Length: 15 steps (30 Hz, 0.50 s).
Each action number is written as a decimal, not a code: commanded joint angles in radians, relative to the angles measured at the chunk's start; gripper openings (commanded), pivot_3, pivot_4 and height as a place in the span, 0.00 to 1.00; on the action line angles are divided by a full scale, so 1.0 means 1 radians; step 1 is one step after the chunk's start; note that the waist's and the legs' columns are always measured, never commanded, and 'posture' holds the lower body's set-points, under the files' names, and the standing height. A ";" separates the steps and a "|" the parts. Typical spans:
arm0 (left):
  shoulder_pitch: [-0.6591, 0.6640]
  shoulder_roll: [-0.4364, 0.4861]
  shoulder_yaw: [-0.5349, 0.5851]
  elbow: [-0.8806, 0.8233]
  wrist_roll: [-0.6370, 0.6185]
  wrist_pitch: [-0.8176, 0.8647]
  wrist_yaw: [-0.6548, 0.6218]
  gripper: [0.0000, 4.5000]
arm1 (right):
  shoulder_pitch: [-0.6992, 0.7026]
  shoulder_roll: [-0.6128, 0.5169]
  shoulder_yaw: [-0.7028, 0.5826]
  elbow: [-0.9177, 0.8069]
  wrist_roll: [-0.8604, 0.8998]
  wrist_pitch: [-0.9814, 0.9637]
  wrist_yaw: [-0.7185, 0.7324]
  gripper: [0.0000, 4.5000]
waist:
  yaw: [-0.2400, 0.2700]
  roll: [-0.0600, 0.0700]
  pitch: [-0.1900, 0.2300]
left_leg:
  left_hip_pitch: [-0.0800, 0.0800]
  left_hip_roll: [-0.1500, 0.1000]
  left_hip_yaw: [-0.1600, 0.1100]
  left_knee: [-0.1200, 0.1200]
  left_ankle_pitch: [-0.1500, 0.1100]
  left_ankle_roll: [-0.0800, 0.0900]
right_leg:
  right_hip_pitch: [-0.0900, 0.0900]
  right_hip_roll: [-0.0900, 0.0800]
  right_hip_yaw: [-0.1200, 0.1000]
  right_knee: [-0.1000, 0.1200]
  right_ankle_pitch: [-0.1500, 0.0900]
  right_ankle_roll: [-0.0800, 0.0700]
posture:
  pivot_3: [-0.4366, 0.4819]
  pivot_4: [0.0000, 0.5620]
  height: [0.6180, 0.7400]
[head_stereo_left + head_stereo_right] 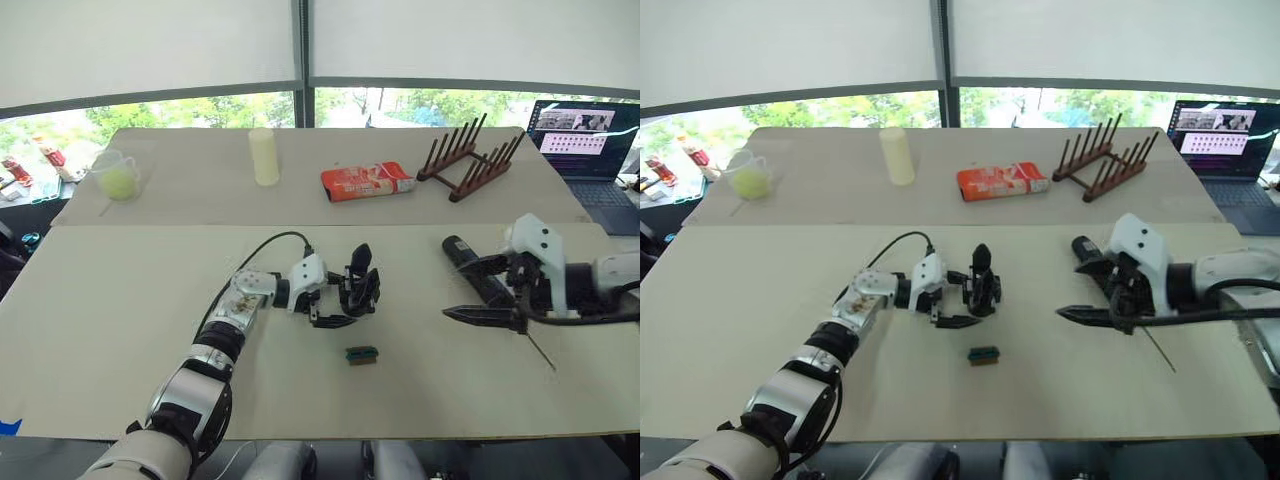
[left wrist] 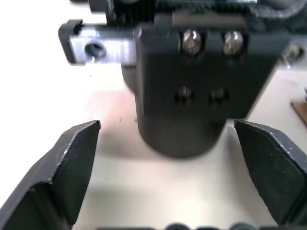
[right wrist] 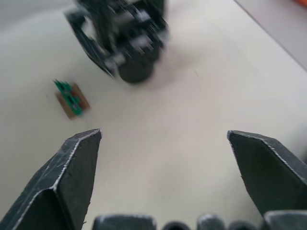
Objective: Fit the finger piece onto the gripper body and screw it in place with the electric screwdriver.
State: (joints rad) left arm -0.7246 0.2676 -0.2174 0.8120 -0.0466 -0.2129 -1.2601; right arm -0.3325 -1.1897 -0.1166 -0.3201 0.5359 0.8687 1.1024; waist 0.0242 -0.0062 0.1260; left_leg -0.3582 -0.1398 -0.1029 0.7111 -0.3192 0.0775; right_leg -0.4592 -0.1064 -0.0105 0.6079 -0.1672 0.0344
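— Two tools are seen spread, and nothing is pinched by either. The left tool [image 1: 338, 303] is set just at the gripper body [image 1: 358, 285], which stands upright on the counter [image 1: 120, 300] near its middle; in the left wrist view the body is seen between the fingers [image 2: 72, 163], with a gap left on each side.

— And the screwdriver?

— The electric screwdriver [image 1: 1085, 252] is laid on the counter at the right, partly hidden under the right tool [image 1: 458, 290], whose fingers [image 3: 72, 167] are held wide over bare counter. The finger piece cannot be made out for certain (one pointed finger is already carried by the body).

— So what is called for?

— The body is probably to be steadied first. The left tool should be closed squarely on the blocky middle, so that the screw holes are kept uncovered and the body is not tipped. The screwdriver should be gripped near its middle, with the thin bit kept free.

— Any hazard?

— The small green-and-brown block [image 1: 361, 355] is lying just in front of the body and could be knocked.
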 commanded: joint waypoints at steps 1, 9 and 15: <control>0.058 0.096 0.025 -0.133 -0.043 0.077 -0.074 1.00 | -0.108 -0.066 0.048 0.068 -0.007 0.126 0.002 1.00 | -0.007 0.000 0.000 | 0.000 0.000 0.000 0.000 0.000 0.000 | 0.000 0.000 0.000 0.000 0.000 0.000 | 0.48 0.27 1.00; 0.220 0.438 0.131 -0.857 -0.367 0.603 -0.220 1.00 | -0.547 -0.020 0.471 0.532 -0.258 0.254 0.099 1.00 | -0.015 0.002 0.015 | -0.009 -0.001 0.001 0.002 -0.001 0.001 | -0.008 -0.002 -0.001 0.000 0.000 0.000 | 0.48 0.27 1.00; 0.190 0.597 0.230 -1.187 -0.584 0.864 -0.172 1.00 | -0.702 0.112 0.699 0.911 -0.477 0.054 0.250 1.00 | -0.009 0.004 0.024 | -0.013 -0.002 0.002 0.003 0.000 0.001 | -0.012 -0.002 -0.003 0.001 0.000 0.000 | 0.48 0.27 1.00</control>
State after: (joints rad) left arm -0.5183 0.8481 -0.0096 -0.3152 -0.5789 0.6117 -1.4444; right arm -0.9963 -1.0659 0.5709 0.5297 0.1156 0.9869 1.2988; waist 0.0154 -0.0019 0.1498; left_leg -0.3711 -0.1419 -0.1013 0.7137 -0.3195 0.0783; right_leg -0.4717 -0.1086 -0.0136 0.6088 -0.1673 0.0343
